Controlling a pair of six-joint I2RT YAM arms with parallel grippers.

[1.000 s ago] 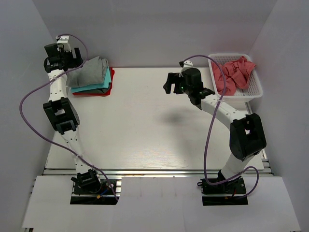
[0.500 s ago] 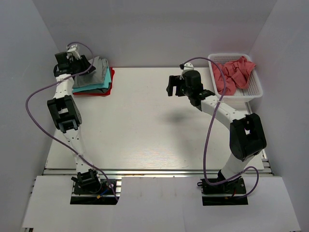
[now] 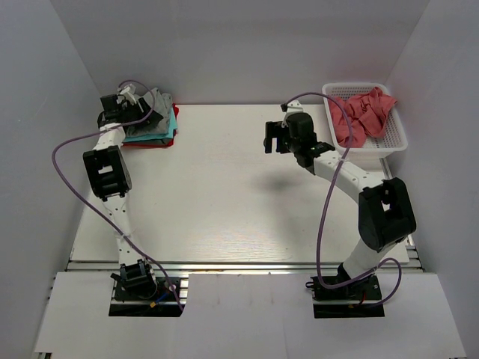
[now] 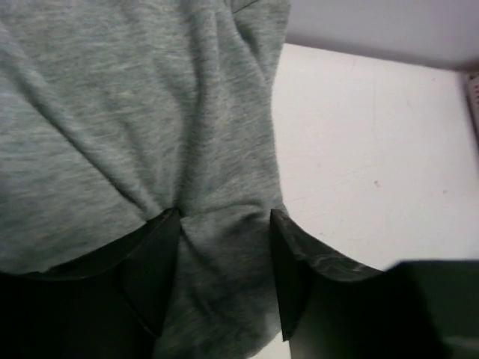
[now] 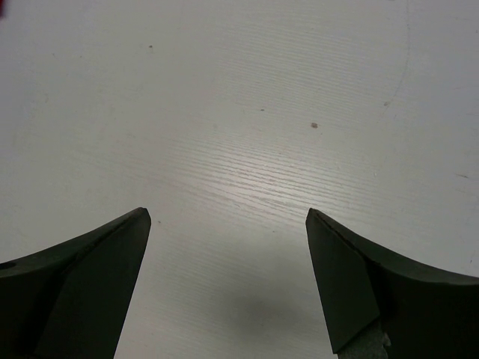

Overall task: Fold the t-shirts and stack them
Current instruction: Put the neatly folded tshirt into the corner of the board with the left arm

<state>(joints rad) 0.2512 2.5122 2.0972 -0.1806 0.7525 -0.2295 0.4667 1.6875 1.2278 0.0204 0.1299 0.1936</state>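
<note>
A grey t-shirt (image 3: 159,103) lies on top of a teal t-shirt (image 3: 171,120) and a red t-shirt (image 3: 159,142), stacked at the table's far left corner. My left gripper (image 3: 139,112) is over the stack's left side. In the left wrist view the grey t-shirt (image 4: 150,112) bunches between the fingers of the left gripper (image 4: 224,217), with creases running to the tips. A coral-pink t-shirt (image 3: 364,112) lies crumpled in the basket. My right gripper (image 3: 271,136) hangs open and empty over bare table; the right wrist view shows it (image 5: 228,217) with only white table between its fingers.
The white mesh basket (image 3: 395,143) stands at the far right corner. Grey walls close in the table on the left, back and right. Purple cables loop off both arms.
My left gripper has moved right and toward the stack, and the grey shirt now looks more bunched up on it. The right gripper has shifted slightly right and toward the front.
</note>
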